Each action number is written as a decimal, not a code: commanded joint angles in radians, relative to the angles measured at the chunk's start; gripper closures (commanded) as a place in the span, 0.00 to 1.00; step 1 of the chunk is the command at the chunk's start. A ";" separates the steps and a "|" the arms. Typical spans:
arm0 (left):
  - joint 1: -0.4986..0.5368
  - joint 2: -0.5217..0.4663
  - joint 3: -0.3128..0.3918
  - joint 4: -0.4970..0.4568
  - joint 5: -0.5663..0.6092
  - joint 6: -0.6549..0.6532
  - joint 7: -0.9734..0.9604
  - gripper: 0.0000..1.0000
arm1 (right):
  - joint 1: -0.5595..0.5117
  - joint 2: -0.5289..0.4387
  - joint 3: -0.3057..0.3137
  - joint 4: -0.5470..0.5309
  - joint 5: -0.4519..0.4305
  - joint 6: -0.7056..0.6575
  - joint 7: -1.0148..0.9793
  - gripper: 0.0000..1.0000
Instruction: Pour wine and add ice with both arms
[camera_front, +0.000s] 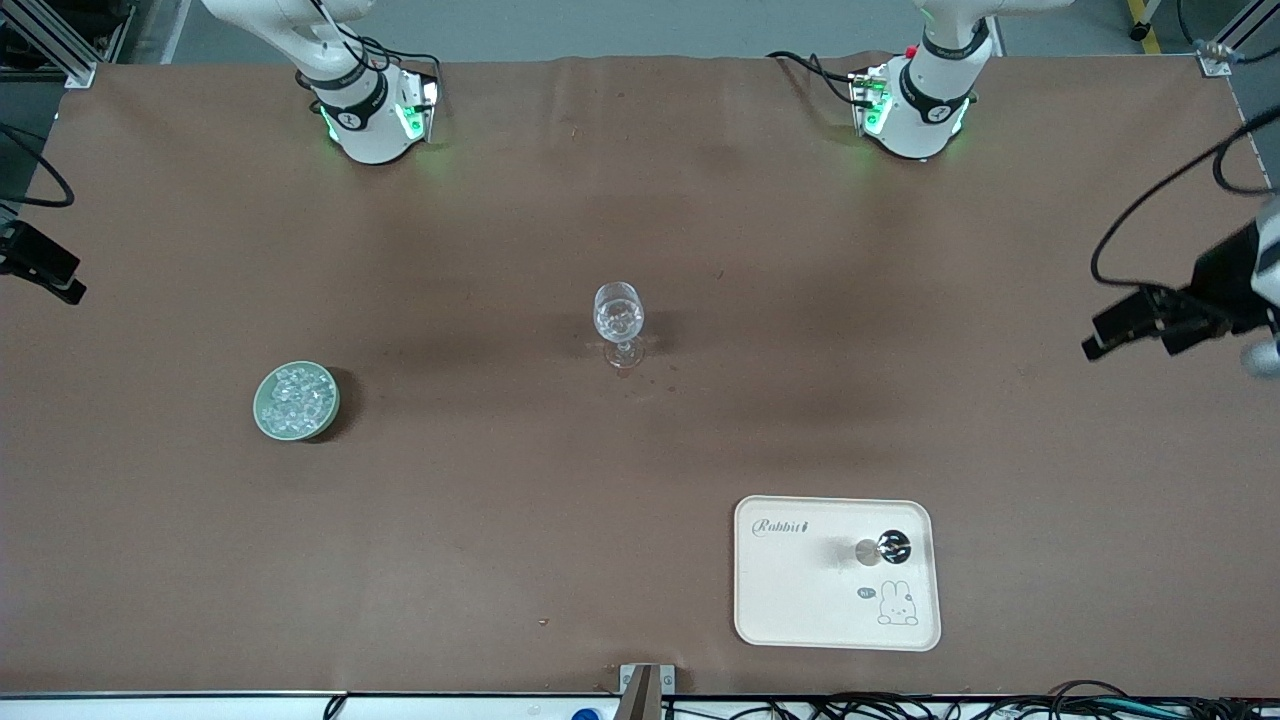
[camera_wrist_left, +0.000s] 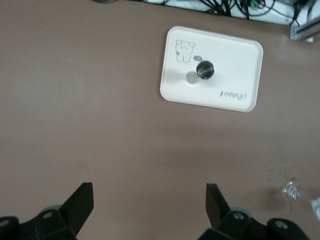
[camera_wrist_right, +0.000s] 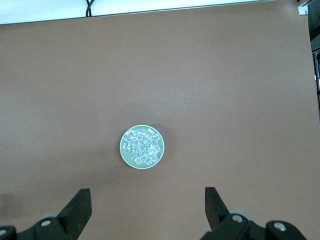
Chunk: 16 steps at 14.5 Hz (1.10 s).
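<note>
Both grippers open, empty, held high: left gripper (camera_wrist_left: 150, 210) over bare table, tray (camera_wrist_left: 245, 60) ahead; right gripper (camera_wrist_right: 147, 212) above ice (camera_wrist_right: 141, 146) bowl (camera_wrist_right: 125, 155). Descent to be centred before closing.

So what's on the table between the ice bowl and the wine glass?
Nothing: bare brown table between the bowl and the glass, as the front view shows.
</note>
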 joint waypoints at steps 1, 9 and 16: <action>-0.010 -0.153 0.001 -0.192 0.054 0.035 0.038 0.02 | -0.037 -0.021 0.034 -0.022 0.038 0.004 -0.017 0.00; -0.019 -0.083 -0.062 -0.068 0.108 -0.044 0.008 0.02 | -0.053 -0.021 0.032 -0.030 0.072 0.002 -0.025 0.00; -0.013 -0.089 -0.065 -0.077 0.105 -0.058 0.002 0.02 | -0.102 -0.021 0.086 -0.030 0.092 -0.002 -0.025 0.00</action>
